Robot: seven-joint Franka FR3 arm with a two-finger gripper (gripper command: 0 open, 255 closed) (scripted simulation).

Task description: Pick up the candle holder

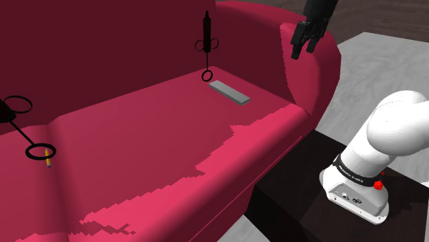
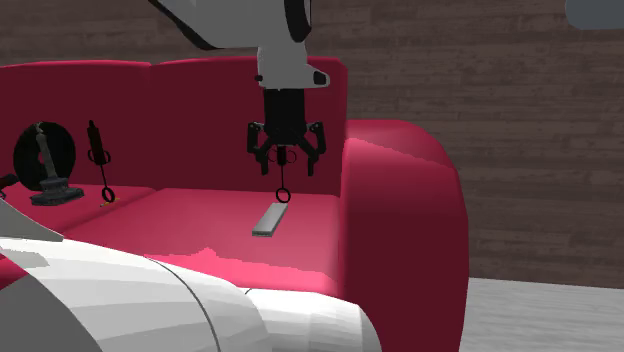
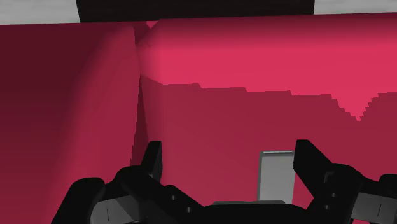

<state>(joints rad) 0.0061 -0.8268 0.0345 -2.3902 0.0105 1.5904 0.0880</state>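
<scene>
Red sofa, seat contents by the shoulder view's left to right: a slender black stand with a ring foot at the far left; the candle holder, taken to be the like black piece standing upright against the backrest; a flat grey slab just beside its foot; the gripper above the seat beside the sofa's arm, well apart from the holder, fingers spread wide and holding nothing. Step in hand: approach, grasp not begun. Next move calls for crossing toward the backrest, lowering, and closing on the thin stem without tipping it
</scene>
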